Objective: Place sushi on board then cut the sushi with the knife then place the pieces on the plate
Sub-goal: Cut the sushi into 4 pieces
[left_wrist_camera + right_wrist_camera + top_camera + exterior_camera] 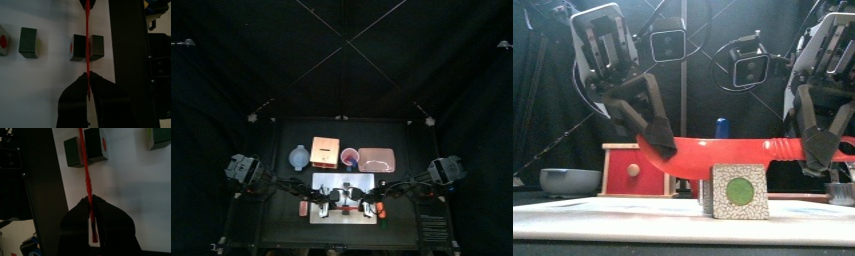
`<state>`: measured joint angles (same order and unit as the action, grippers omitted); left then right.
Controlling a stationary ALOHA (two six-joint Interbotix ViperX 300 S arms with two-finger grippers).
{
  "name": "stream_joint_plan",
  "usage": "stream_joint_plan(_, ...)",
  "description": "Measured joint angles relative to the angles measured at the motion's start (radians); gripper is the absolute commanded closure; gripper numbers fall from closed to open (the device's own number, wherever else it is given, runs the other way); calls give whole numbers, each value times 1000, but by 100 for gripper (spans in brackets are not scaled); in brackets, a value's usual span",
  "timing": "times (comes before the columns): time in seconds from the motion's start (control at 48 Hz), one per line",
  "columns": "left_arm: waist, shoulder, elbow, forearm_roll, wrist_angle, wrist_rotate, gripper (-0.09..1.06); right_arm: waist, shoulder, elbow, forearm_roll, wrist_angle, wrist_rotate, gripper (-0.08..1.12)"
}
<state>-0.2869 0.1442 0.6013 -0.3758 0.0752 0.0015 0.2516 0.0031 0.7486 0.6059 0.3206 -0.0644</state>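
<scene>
A red toy knife [727, 150] is held level between two sushi pieces [740, 191] on the white cutting board [620, 210]. My left gripper [657, 143] is shut on one end of the knife and my right gripper [818, 155] on the other. In the left wrist view the knife [87, 35] runs between a pair of dark blocks [97, 47] that lie between my two grippers. Another block [28, 42] lies apart on the board. The right wrist view shows the right gripper [88, 199] pinching the knife [85, 168], which runs between the same blocks [75, 152].
Behind the board stand the blue-grey bowl [299, 156], the wooden box [323, 152] with its red drawer front, the red cup [348, 156] holding a blue knife [720, 125], and the pink tray [377, 158]. Black table [127, 45] borders the board.
</scene>
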Motion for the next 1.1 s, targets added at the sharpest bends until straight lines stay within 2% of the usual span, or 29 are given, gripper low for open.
stream_joint_plan(0.75,0,66,-11,-2,-2,-3,56,9,69,-17,0,0,0,67)
stream_joint_plan(1.104,-9,67,-12,-25,-2,-2,56,23,92,-44,0,34,0,67)
